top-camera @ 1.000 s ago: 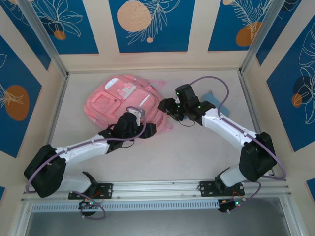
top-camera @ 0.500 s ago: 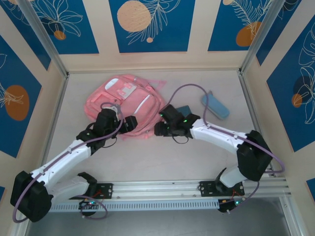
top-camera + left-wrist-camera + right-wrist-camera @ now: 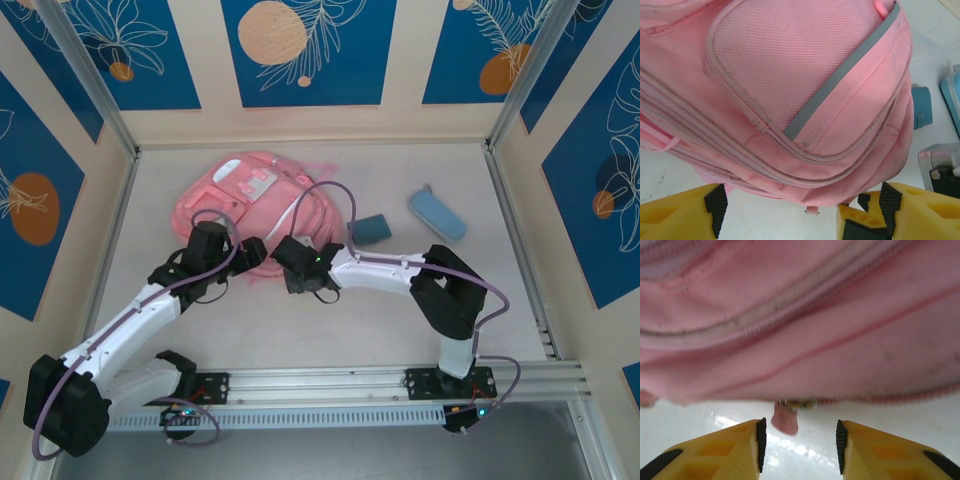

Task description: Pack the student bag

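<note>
Student bag [image 3: 250,195] lies flat at the far left-centre of the table [image 3: 400,320]. Its near edge is hidden under both wrists in the top view, and its contents cannot be seen.

Left gripper [image 3: 800,212]: jaws spread wide at the bag's lower hem, gripping nothing.

Right gripper [image 3: 800,440]: jaws part open, with the pink zip pull [image 3: 785,421] hanging between the tips, untouched.

Pencil case [image 3: 437,214] and small teal case [image 3: 370,230] lie on the table right of the bag.
</note>
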